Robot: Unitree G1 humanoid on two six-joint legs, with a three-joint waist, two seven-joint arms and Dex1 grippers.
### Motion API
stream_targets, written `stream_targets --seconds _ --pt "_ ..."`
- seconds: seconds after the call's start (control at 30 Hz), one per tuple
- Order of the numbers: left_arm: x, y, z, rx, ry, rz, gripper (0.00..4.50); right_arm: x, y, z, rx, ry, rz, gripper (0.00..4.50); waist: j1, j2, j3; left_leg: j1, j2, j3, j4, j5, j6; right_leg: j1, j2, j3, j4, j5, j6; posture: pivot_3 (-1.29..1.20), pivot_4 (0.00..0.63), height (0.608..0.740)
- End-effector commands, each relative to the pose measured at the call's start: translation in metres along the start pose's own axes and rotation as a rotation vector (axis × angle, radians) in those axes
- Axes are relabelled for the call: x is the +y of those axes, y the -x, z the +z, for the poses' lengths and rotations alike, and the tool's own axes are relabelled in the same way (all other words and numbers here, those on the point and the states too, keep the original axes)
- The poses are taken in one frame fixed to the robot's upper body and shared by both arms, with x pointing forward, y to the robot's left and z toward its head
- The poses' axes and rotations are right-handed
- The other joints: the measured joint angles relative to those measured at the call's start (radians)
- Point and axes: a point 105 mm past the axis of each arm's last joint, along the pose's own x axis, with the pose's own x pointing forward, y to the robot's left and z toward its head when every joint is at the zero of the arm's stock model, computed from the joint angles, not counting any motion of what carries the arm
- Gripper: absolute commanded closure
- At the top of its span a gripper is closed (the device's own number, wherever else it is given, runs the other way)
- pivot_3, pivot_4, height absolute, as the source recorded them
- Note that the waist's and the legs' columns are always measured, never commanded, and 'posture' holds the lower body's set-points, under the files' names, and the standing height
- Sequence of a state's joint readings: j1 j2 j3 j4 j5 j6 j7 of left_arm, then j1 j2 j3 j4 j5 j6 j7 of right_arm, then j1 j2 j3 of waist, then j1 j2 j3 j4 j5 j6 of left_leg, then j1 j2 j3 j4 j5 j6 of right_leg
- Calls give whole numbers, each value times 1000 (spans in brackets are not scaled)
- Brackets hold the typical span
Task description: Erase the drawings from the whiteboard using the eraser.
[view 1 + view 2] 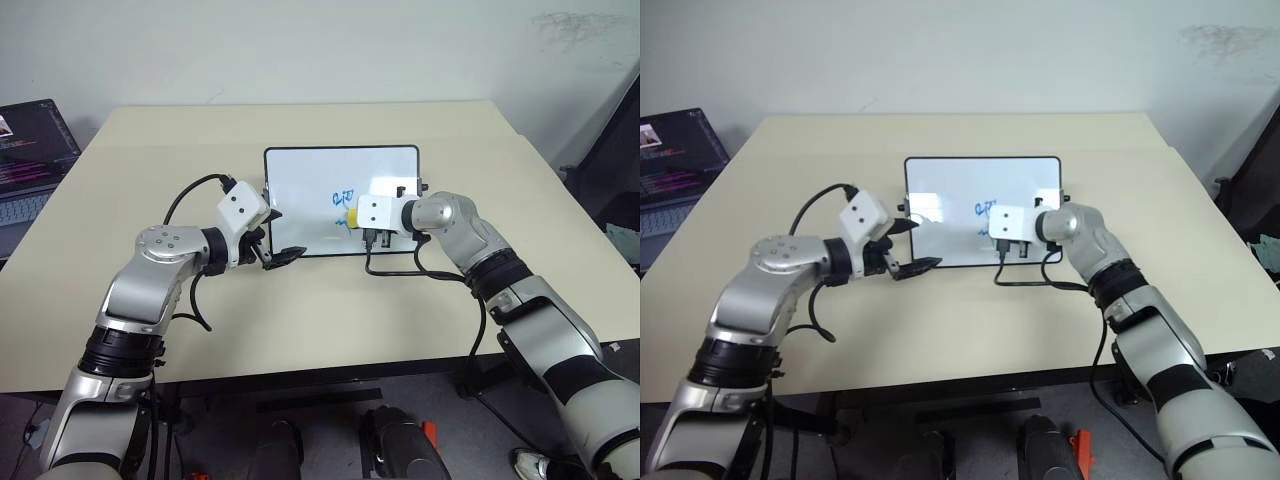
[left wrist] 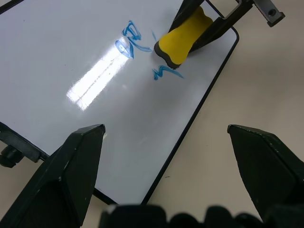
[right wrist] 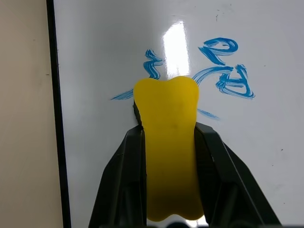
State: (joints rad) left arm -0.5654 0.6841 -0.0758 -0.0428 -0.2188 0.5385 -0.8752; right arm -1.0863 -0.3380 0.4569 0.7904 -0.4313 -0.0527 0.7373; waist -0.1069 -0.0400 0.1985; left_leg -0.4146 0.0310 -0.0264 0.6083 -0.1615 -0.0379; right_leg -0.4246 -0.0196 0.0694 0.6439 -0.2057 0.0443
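Note:
The whiteboard (image 1: 305, 185) stands propped up in the middle of the table, glossy white with a thin black frame. Blue drawings (image 3: 228, 71) sit near its middle, and a smaller blue squiggle (image 3: 152, 63) lies just past the eraser's tip. My right gripper (image 3: 169, 128) is shut on the yellow eraser (image 3: 169, 156), whose tip is on or just off the board among the blue strokes. In the left wrist view the eraser (image 2: 179, 40) lies between the drawings (image 2: 129, 38). My left gripper (image 1: 280, 236) stands open at the board's near left corner, holding nothing.
The cream table (image 1: 300, 330) has free room in front of and beside the board. An open laptop (image 1: 30, 150) stands on a separate surface at the far left. A black cable (image 1: 400, 272) from my right wrist loops onto the table near the board's front edge.

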Motion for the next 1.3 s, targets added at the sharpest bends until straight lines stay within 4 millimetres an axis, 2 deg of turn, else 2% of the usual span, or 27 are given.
stream_targets --seconds 0.03,0.27,0.4,0.53,0.7,0.93,1.3 --pt "4 2 15 -38 -46 19 0 -30 10 -23 107 -35 -135 3503 -1 0 0 0 0 0 0 0 0 0 0 0 0 0 0 0 150 740" --pt "4 2 16 -39 -46 18 0 -56 20 -31 150 -37 -218 3503 -3 0 0 -1 -2 -1 0 -4 -6 0 -3 0 -5 0 0 0 150 740" --pt "4 1 16 -41 -46 16 0 -61 22 -32 155 -32 -231 3503 -3 1 1 -3 -1 -2 -1 -4 -6 1 -3 -2 -15 0 0 0 150 740" --pt "4 1 16 -42 -46 17 0 -54 16 -24 124 -31 -198 3503 -4 0 0 -3 -2 1 0 -3 -4 1 -4 0 -16 0 0 0 150 740" --pt "4 1 16 -43 -47 17 0 -46 0 13 15 -34 -170 3503 -12 1 0 -1 0 1 0 0 0 1 -3 -1 -14 1 0 0 150 740" --pt "2 0 17 -47 -49 16 0 -49 -16 48 -40 -37 -187 3503 -38 1 0 1 1 -1 -5 0 1 -2 1 -1 -12 9 1 0 150 740" --pt "2 2 15 -44 -43 26 0 -4 -36 65 -89 -3 -16 3503 -35 1 0 1 1 0 -12 0 1 -4 1 0 -12 9 1 0 150 740"
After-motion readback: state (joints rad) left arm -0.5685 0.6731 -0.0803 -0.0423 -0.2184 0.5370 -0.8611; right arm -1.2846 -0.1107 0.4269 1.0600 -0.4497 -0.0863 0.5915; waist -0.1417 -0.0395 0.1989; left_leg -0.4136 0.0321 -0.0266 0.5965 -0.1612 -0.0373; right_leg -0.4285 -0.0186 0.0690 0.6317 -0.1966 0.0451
